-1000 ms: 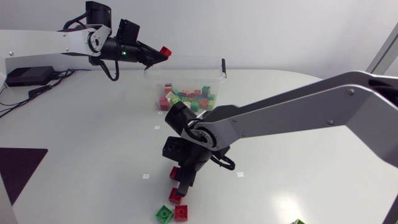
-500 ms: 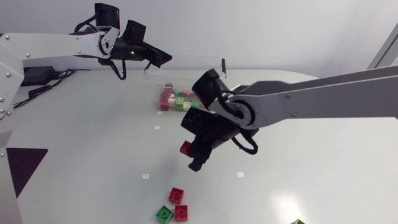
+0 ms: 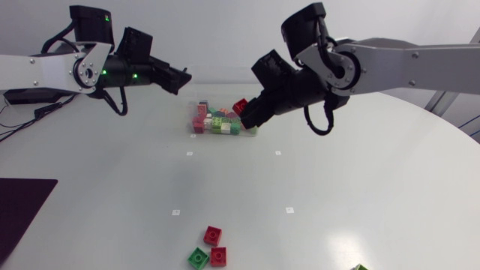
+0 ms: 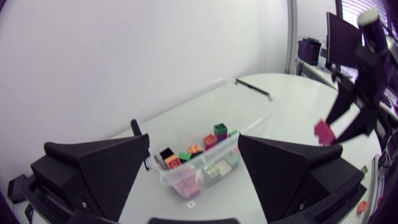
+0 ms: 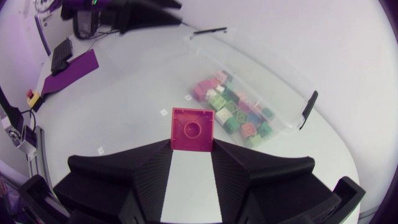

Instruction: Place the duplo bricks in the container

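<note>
Black left end effector hangs open, empty, left of the clear container. Right end effector pinches a red brick, high by the container's right end. Risk: release short of the rim, brick clips it, bounces onto the surface.

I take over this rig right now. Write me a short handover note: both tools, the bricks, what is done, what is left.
Left tool: open, empty, raised near the container.
Right tool: shut on a red brick, raised close to the container.
Done: many bricks lie in the container.
Left: drop the held brick in, then fetch the three loose bricks (two red, one green) grouped on the table and a lone green brick farther off.
</note>
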Controlling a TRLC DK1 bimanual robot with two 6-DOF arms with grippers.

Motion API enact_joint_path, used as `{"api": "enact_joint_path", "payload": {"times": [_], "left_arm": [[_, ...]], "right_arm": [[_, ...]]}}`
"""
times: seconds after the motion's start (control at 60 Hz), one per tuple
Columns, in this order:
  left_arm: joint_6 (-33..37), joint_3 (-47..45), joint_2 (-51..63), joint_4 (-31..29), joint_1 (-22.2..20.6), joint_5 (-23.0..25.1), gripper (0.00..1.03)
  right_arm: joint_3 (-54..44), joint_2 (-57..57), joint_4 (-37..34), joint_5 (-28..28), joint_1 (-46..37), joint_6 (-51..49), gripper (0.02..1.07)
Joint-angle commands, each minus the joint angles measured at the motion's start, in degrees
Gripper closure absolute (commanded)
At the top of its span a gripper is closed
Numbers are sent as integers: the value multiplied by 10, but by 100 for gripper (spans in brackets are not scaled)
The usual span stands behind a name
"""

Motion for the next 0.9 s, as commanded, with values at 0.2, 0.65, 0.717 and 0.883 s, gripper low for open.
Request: {"api": "enact_joint_path", "payload": {"times": [0.2, 0.65, 0.717, 0.883], "left_arm": [[128, -174, -116, -45, -15, -11, 4], [249, -338, -210, -96, -86, -11, 4], [271, -356, -225, -118, -97, -10, 4], [306, -402, -243, -142, -124, -7, 4]], "right_arm": [[108, 86, 51, 3, -13, 72, 72], [161, 150, 101, 24, -26, 102, 72], [168, 161, 116, 34, -27, 105, 72], [200, 189, 120, 38, -27, 117, 72]]}}
